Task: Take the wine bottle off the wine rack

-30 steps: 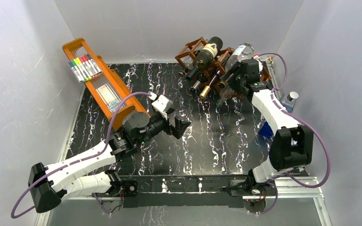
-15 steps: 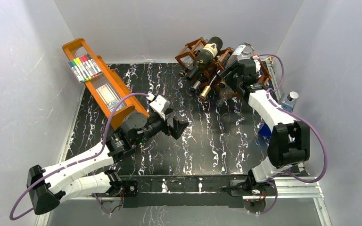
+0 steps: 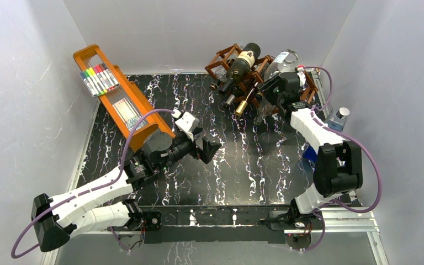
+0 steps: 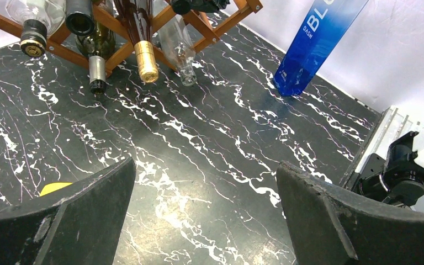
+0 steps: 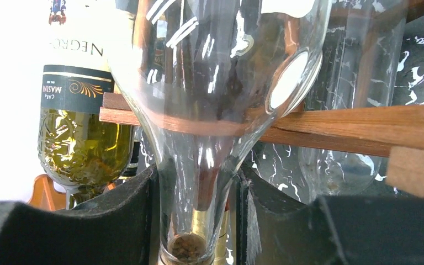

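The reddish-brown wine rack (image 3: pixel 220 59) stands at the back of the table with several bottles lying in its cells. A clear glass wine bottle (image 3: pixel 283 57) lies in the right cell, neck toward me. My right gripper (image 3: pixel 266 95) is shut on that neck. In the right wrist view the bottle (image 5: pixel 215 83) fills the frame and the black fingers (image 5: pixel 116 221) press on both sides of its neck, below a rack slat (image 5: pixel 364 130). My left gripper (image 3: pixel 212 148) is open and empty over mid-table. In its own view, the gripper (image 4: pixel 207 210) faces the rack (image 4: pixel 118 52).
A dark bottle with a cream label (image 3: pixel 244 61) and a gold-foil neck (image 4: pixel 145 61) lie in the rack beside the clear one. An orange tray of coloured markers (image 3: pixel 118 99) leans at back left. A blue, grey-capped bottle (image 3: pixel 341 116) stands at right.
My right wrist has shifted slightly left and closer along the clear bottle's neck. My left arm has drawn back a little to the left, gripper still open.
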You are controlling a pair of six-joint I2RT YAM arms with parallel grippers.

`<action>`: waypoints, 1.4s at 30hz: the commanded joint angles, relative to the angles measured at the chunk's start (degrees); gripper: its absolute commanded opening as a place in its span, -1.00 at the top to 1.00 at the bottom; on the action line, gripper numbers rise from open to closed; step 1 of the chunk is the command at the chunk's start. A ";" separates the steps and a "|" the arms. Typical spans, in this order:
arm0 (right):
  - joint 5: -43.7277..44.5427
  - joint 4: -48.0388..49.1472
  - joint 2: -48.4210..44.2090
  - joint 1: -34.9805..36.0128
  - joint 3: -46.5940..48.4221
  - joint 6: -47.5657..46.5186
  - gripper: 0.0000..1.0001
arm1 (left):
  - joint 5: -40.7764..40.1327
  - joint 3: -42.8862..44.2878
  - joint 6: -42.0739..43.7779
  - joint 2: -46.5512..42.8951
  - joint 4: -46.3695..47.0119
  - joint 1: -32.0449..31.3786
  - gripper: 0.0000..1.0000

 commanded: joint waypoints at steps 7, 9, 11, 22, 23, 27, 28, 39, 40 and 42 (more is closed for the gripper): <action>-6.15 13.80 -6.96 0.47 -4.59 -1.40 1.00 | 0.58 1.55 -0.59 1.59 0.82 0.35 -0.97; -7.31 15.57 -7.60 0.43 -5.70 -1.23 1.00 | 0.84 1.72 -0.59 1.79 0.90 0.37 -0.97; -8.43 17.86 -8.30 0.43 -6.99 -1.18 1.00 | 1.02 1.81 -0.67 1.81 0.82 0.32 -0.97; -13.47 30.48 -12.94 0.48 -12.28 -3.35 1.00 | -0.62 0.75 -1.85 0.03 -0.21 0.38 -0.97; -13.62 30.86 -13.30 0.40 -12.44 -3.49 1.00 | -0.72 0.67 -1.98 -0.17 -0.11 0.43 -0.97; -14.67 31.47 -14.41 0.36 -12.51 -3.96 1.00 | -0.60 0.66 -2.17 -0.16 0.01 0.34 -0.97; -14.78 31.57 -14.60 0.35 -12.51 -3.91 1.00 | -0.52 0.69 -2.20 -0.12 0.02 0.37 -0.97; -16.33 29.96 -17.53 0.36 -9.78 -4.44 1.00 | -0.43 0.88 -2.09 -0.35 -0.06 0.43 -0.97; -16.58 29.45 -18.07 0.34 -9.54 -4.51 1.00 | -0.46 0.87 -2.09 -0.44 0.00 0.43 -0.97; -17.34 28.42 -18.97 0.36 -9.12 -4.60 1.00 | -0.61 0.77 -2.09 -0.63 0.10 0.40 -0.97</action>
